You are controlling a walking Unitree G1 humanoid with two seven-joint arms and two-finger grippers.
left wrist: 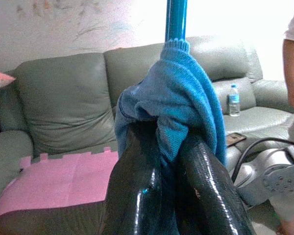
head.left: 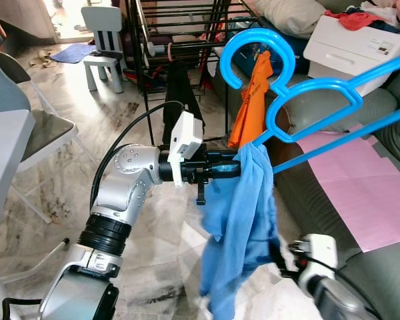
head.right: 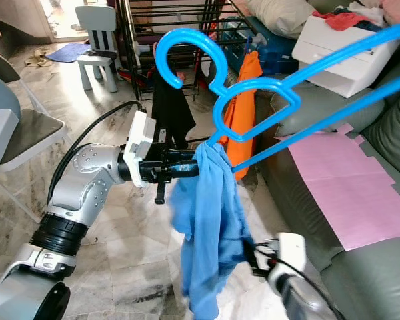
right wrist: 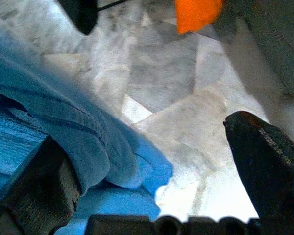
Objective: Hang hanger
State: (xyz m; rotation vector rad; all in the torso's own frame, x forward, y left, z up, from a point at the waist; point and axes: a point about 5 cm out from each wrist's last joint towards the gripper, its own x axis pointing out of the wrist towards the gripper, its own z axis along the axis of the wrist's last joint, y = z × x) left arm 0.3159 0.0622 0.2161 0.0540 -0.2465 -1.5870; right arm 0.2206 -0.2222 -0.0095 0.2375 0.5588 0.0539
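The left gripper [head.left: 235,165] reaches across mid-frame, its fingers [left wrist: 206,196] clenched on the blue cloth [head.left: 243,227] where it bunches over the hanger [head.left: 300,100]. The hanger is raised in front of the sofa [head.left: 380,273], its hook [head.left: 253,47] at 12 o'clock and its arms running off toward 2 o'clock. The cloth droops toward 6 o'clock, and the right gripper [head.right: 257,257] sits low at 5 o'clock, fingers spread, one finger [right wrist: 39,181] against the cloth's folds. A black rack [head.left: 180,27] stands behind at 11 o'clock, an orange cloth [head.left: 250,100] hanging near it.

The hanger looks light, stiff plastic and probably slick; the cloth is soft and will likely swing and slide along it. Holding near the neck, rather than at one end as now, seems best for steering the hook.
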